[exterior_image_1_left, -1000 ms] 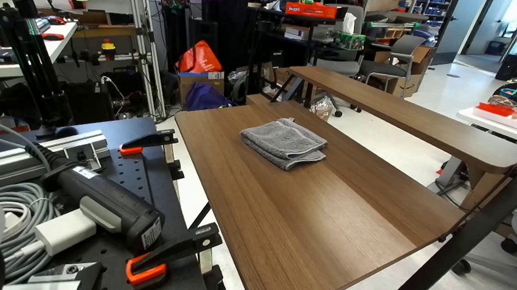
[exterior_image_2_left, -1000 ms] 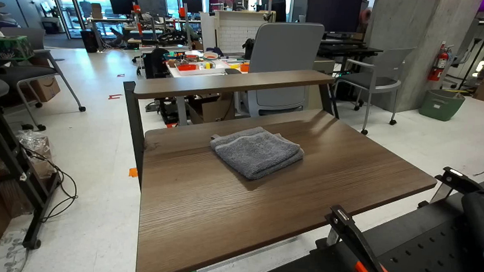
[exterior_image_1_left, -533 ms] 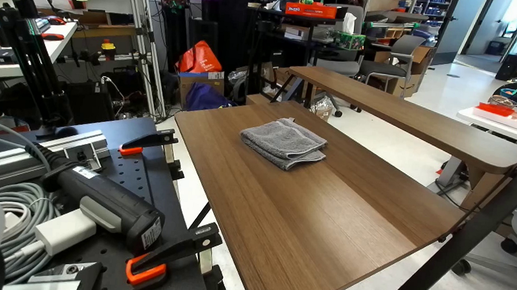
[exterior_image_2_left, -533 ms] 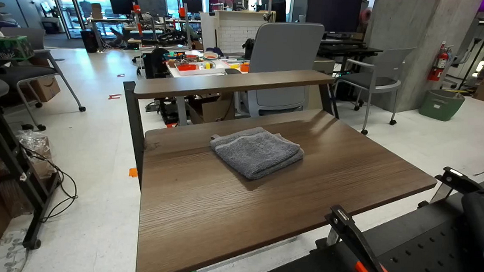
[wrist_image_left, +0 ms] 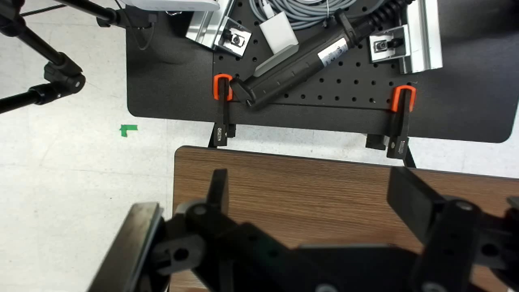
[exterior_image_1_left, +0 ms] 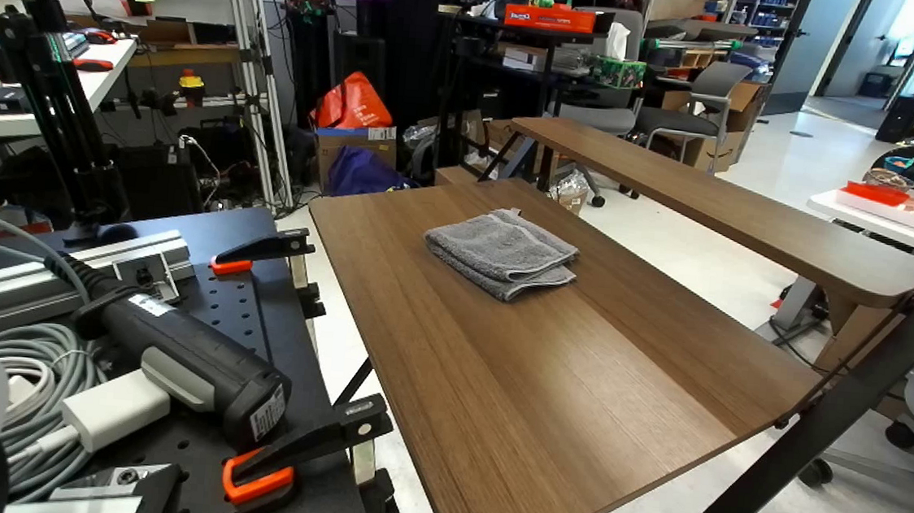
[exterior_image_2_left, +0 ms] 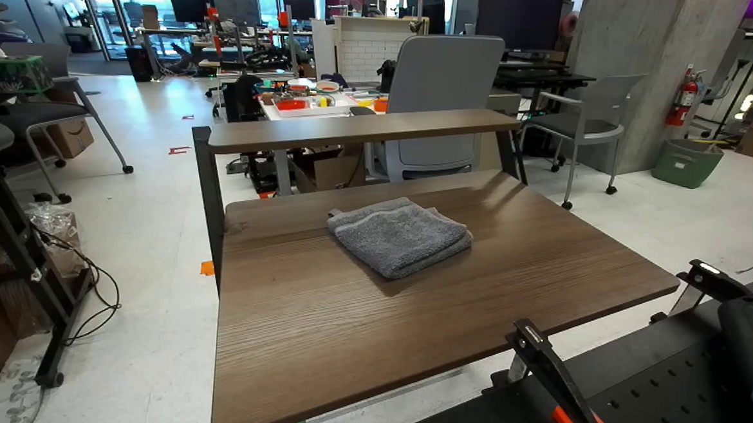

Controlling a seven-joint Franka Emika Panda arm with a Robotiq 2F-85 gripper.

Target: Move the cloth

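The cloth is a grey folded towel square with a lighter stripe. It lies flat on the brown wooden table (exterior_image_1_left: 544, 394) in both exterior views, in an exterior view (exterior_image_1_left: 501, 248) toward the far end and in an exterior view (exterior_image_2_left: 401, 237) near the middle, by the raised shelf. My gripper (wrist_image_left: 309, 182) shows only in the wrist view. Its fingers (wrist_image_left: 413, 202) stand wide apart with nothing between them, above bare wood of the table (wrist_image_left: 300, 190). The cloth does not show in the wrist view. The arm does not show in either exterior view.
A raised wooden shelf (exterior_image_2_left: 368, 131) on dark legs runs along one long side of the table. Opposite, a black bench (wrist_image_left: 170, 85) holds a dark handheld tool (wrist_image_left: 296, 73), coiled cables and orange-tipped clamps (wrist_image_left: 401, 121). A gap of floor separates bench and table.
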